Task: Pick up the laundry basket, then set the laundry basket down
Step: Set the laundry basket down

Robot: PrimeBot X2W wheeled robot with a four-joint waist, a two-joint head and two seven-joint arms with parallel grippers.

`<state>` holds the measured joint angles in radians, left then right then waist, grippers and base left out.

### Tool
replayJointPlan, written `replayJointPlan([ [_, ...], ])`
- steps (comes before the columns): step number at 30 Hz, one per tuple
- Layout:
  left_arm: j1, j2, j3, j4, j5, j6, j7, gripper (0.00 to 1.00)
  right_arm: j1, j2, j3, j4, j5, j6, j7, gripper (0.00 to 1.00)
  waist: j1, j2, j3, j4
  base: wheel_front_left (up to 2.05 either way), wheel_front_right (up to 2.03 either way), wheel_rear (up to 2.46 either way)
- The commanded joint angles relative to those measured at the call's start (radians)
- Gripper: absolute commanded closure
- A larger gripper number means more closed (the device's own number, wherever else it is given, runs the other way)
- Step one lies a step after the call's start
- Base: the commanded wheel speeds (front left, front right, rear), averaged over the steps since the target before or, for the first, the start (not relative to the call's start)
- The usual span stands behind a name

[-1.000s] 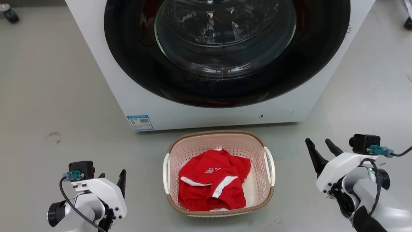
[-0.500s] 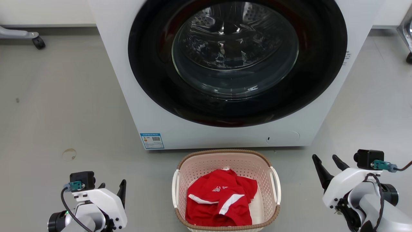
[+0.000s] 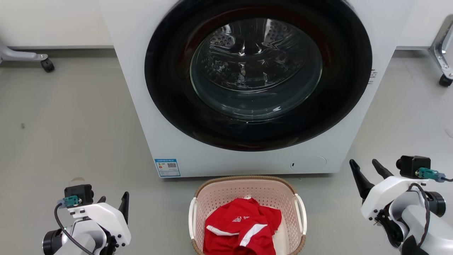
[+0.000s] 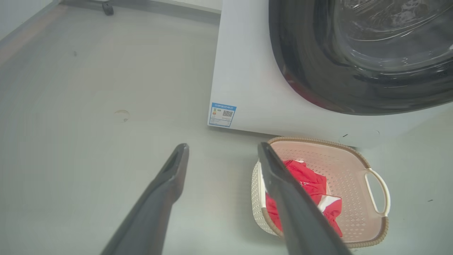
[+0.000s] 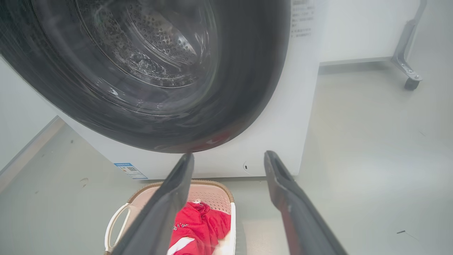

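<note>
Left gripper (image 4: 223, 148): I read its fingers as spread, nothing between them, floor (image 3: 70, 124) below. Right gripper (image 3: 363, 164): fingers likewise parted and empty. Both hang apart from the basket (image 3: 226, 193), one on each side. The basket stands on the floor just in front of the washer (image 3: 170, 141), its near edge cut off in my head view. A crumpled red garment (image 3: 240, 230) lies inside it.
</note>
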<state>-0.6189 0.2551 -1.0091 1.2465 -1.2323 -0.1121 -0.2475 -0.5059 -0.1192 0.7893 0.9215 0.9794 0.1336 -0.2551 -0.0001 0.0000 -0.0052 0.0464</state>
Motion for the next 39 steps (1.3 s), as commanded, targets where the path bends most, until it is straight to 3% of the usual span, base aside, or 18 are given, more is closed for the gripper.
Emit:
replayJointPlan([
  [1,-0.024,0.041,0.029,-0.022,0.004,0.015,-0.013,0.00,-0.020,-0.017,-0.015,-0.031,-0.020,-0.003,-0.007,0.00,0.0001,0.0000,-0.012,-0.005,0.00,0.00,0.00],
  [7,-0.018,0.059,0.040,-0.073,0.008,0.036,-0.014,0.00,0.003,-0.023,-0.065,-0.060,-0.054,-0.003,-0.007,0.00,0.0001,0.0000,-0.027,-0.006,0.00,0.00,0.00],
  [11,-0.006,0.073,0.047,-0.133,0.016,0.076,-0.014,0.00,0.026,-0.026,-0.106,-0.086,-0.085,-0.003,-0.007,0.00,0.0001,0.0000,-0.038,-0.007,0.00,0.00,0.00],
  [20,0.081,0.174,0.093,-0.400,0.030,0.209,-0.014,0.00,0.097,-0.020,-0.202,-0.171,-0.183,-0.003,-0.005,0.00,0.0001,0.0000,-0.060,-0.003,0.00,0.00,0.00],
  [33,0.262,0.358,0.158,-0.902,0.012,0.468,-0.003,0.00,0.207,0.003,-0.328,-0.337,-0.309,-0.003,0.049,0.00,0.0001,0.0000,-0.047,-0.001,0.00,0.00,0.00],
  [39,0.308,0.405,0.172,-1.045,0.007,0.544,0.001,0.00,0.248,0.016,-0.386,-0.420,-0.367,-0.003,0.092,0.00,0.0001,0.0000,-0.039,-0.004,0.00,0.00,0.00],
])
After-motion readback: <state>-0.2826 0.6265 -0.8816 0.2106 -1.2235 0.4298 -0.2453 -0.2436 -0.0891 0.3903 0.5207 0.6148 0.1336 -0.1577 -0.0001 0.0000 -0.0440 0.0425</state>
